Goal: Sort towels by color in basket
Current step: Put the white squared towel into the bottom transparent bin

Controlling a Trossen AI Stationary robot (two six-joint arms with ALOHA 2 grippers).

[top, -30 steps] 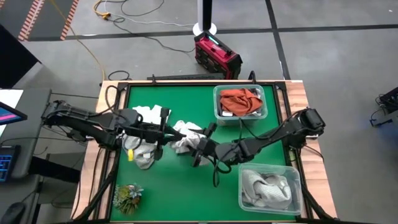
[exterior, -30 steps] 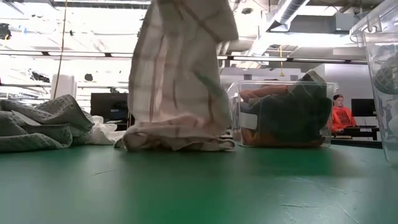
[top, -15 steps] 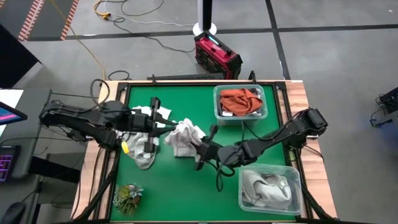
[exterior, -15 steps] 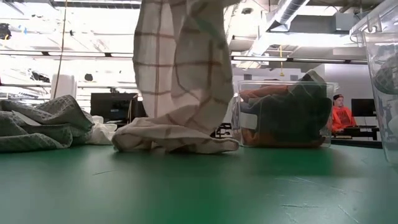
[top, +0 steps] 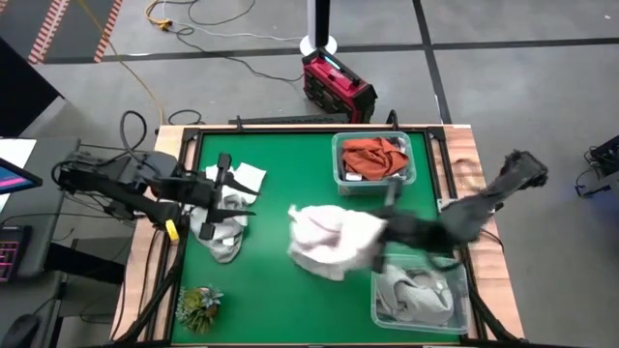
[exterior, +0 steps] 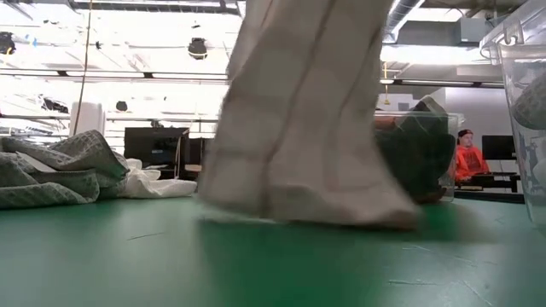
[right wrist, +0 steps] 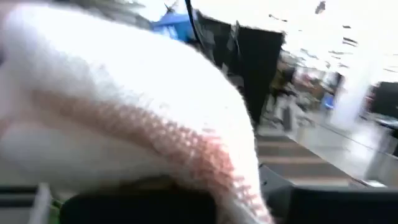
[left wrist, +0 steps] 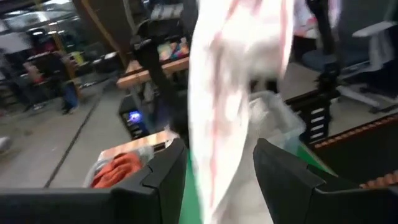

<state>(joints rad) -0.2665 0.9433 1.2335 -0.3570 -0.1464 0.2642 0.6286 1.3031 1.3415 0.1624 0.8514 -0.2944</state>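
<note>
A white towel with thin red checks [top: 329, 242] hangs in a bunch mid-table, with my right gripper [top: 382, 240] shut on it. The same white towel [exterior: 307, 128] fills the middle of the low view and the right wrist view [right wrist: 124, 112]. My left gripper [top: 237, 188] stands open above the pile of grey and white towels [top: 221, 220] at the table's left; nothing is between its fingers [left wrist: 217, 180]. A rust-orange towel [top: 375, 155] lies in the far clear bin. A pale grey towel [top: 414, 295] lies in the near clear bin. My right gripper holds the white towel at its right-hand side [top: 370, 237], coming in about level from the table's right. The bunched cloth hides the fingers, so which layers they hold cannot be told. The towel hangs slack below the hold, its lower end [exterior: 341, 211] just clear of the green table.
The far bin [top: 338, 145] and near bin [top: 379, 280] stand along the table's right side. A green leafy tuft [top: 198, 307] lies at the near left corner. A red box [top: 337, 87] sits on the floor beyond the table. A person [exterior: 467, 158] sits in the room behind.
My left gripper has opened, let go of the white towel and drawn back toward the table's left edge. My right gripper has shut on the towel and pulled it toward the right and near, toward the near bin. The towel has swung along with it.
</note>
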